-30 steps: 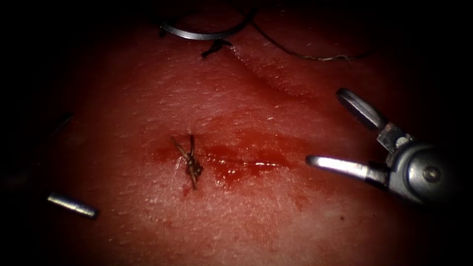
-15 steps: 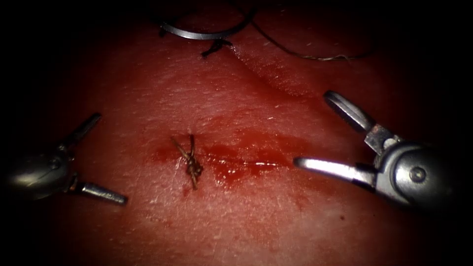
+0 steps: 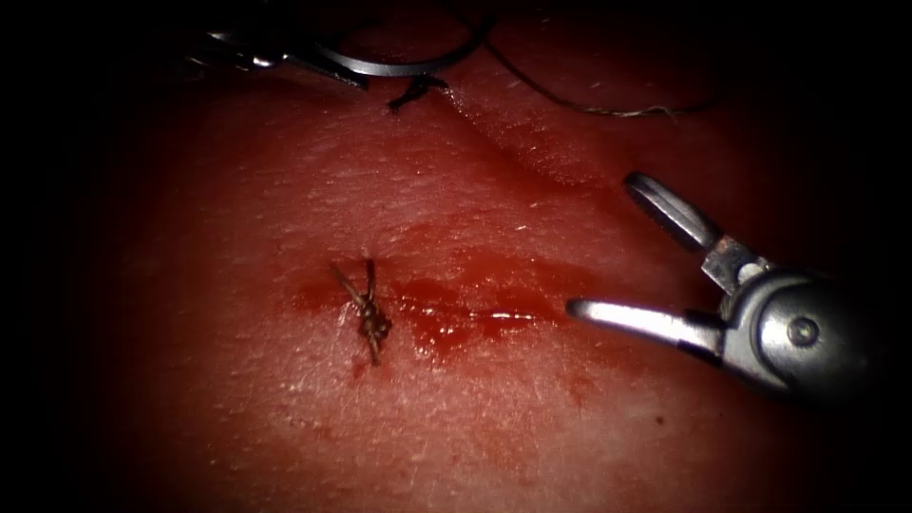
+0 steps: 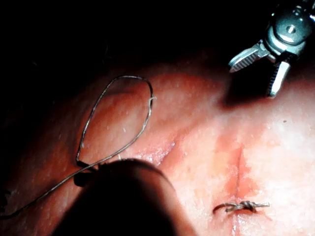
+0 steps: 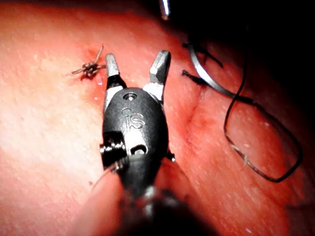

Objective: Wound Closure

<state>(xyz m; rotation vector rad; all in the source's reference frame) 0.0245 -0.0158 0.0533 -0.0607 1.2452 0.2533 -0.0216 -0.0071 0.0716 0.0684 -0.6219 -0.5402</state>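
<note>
The right tool (image 3: 608, 249) is wide open and holds nothing, just right of the knot (image 3: 370, 318). The needle (image 3: 399, 65) lies on the tissue (image 3: 237, 399), far up. The left tool (image 3: 249, 52) is beside it (grip unclear). A clumsy grab could flick the needle away.

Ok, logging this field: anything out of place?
The needle lies on the tissue above the cut, not in it, thread trailing; left claw at its end, hold unclear. Right claw open, empty. Red fluid pools beside the knot.
</note>
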